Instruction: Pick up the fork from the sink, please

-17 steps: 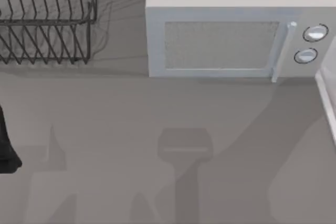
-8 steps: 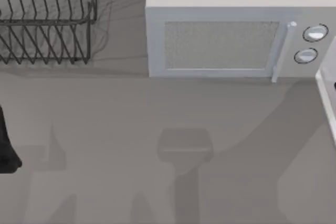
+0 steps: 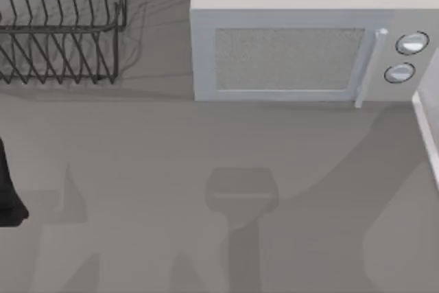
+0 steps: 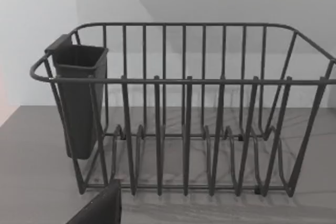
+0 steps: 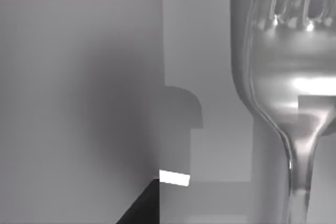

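Where the rt wrist cam looks, fork [image 5: 286,77] close up, tines outward

Dish rack [image 3: 62,25] back-left, microwave [image 3: 302,39] to its right.

Grey counter [image 3: 171,142], white microwave [image 3: 302,39], wire rack [image 3: 62,25]

Bare counter [image 3: 206,162] before microwave [image 3: 288,53] and rack [image 3: 62,25].
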`<state>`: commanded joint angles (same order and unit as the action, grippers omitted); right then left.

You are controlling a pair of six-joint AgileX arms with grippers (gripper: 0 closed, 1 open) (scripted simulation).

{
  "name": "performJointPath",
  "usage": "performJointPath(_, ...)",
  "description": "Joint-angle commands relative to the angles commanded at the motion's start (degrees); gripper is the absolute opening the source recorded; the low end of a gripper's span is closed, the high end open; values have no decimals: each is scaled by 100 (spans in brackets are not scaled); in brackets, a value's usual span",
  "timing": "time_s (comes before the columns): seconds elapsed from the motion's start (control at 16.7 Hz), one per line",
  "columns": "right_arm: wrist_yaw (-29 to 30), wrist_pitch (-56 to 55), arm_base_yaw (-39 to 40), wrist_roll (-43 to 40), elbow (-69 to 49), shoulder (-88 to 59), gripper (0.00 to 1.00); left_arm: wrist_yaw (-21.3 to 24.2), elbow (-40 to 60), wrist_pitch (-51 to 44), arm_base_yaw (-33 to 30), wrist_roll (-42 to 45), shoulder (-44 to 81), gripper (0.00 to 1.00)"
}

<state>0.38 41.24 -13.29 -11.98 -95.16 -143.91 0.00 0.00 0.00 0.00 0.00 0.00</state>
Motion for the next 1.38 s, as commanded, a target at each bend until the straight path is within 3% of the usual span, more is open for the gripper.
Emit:
performJointPath(0.24, 0, 0, 0, 0, 0, 0, 2, 0, 0, 0, 0, 0, 0, 100)
performJointPath(0.3, 0, 0, 0, 0, 0, 0, 0, 0, 0, 0, 0, 0, 0, 100)
performJointPath(0.9, -59, 176, 14, 50, -156, 304, 0, 0, 0, 0, 0, 0, 0, 100)
performJointPath(1.38, -70, 2352, 3, 31, -1375, 1136, 0, 0, 0, 0, 0, 0, 0, 100)
